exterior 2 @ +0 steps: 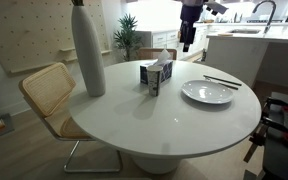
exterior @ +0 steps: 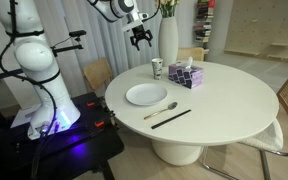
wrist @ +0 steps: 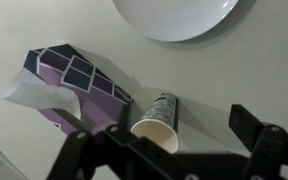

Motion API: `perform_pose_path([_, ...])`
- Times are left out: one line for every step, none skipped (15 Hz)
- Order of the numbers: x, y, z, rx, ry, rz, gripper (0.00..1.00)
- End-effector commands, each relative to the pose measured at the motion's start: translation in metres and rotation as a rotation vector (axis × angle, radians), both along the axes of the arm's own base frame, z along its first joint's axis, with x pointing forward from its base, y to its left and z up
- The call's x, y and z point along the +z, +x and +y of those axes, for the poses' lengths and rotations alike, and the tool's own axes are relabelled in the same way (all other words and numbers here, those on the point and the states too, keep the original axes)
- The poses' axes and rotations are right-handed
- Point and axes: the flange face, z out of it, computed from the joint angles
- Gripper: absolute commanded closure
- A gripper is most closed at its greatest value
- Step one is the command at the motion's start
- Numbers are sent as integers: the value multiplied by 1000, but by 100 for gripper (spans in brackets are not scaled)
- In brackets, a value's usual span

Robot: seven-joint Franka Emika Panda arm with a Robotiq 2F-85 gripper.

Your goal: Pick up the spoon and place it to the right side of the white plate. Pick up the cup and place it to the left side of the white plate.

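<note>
In an exterior view, the pincer (exterior: 141,40) hangs above the cup (exterior: 157,68). The spoon (exterior: 161,109) lies on the surface (exterior: 234,100) beside the white plate (exterior: 146,95). In an exterior view, the pincer (exterior 2: 187,42) is high up. Wrist view: jaws wide apart and empty, cup (wrist: 159,120) upright just beside the tissue box (wrist: 69,85).

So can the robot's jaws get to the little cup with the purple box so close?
Probably yes. The gripper hangs above the cup with its jaws open, and nothing lies over the cup. The purple tissue box sits close on one side, so that is the tight spot.
</note>
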Motion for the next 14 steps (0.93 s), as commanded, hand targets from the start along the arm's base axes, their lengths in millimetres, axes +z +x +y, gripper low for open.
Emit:
perform_pose_path([8, 49, 1, 71, -15, 73, 0])
perform_pose_path([9, 59, 2, 90, -20, 90, 0])
perform_pose_path([8, 68, 4, 106, -23, 107, 0])
perform_pose_path([5, 75, 5, 126, -25, 127, 0])
perform_pose_path([3, 81, 8, 142, -26, 145, 0])
perform_pose_path([-1, 87, 10, 161, -23, 167, 0])
perform_pose_path([-7, 92, 13, 177, -17, 189, 0])
perform_pose_path([-12, 95, 16, 188, -12, 212, 0])
perform_pose_path([-18, 98, 18, 201, -10, 229, 0])
perform_pose_path([-25, 101, 20, 216, 0, 250, 0])
perform_pose_path([-32, 103, 22, 228, 5, 268, 0])
perform_pose_path([-38, 104, 25, 245, 14, 285, 0])
perform_pose_path([-44, 106, 27, 264, 21, 302, 0])
perform_pose_path([-49, 107, 29, 279, 22, 315, 0])
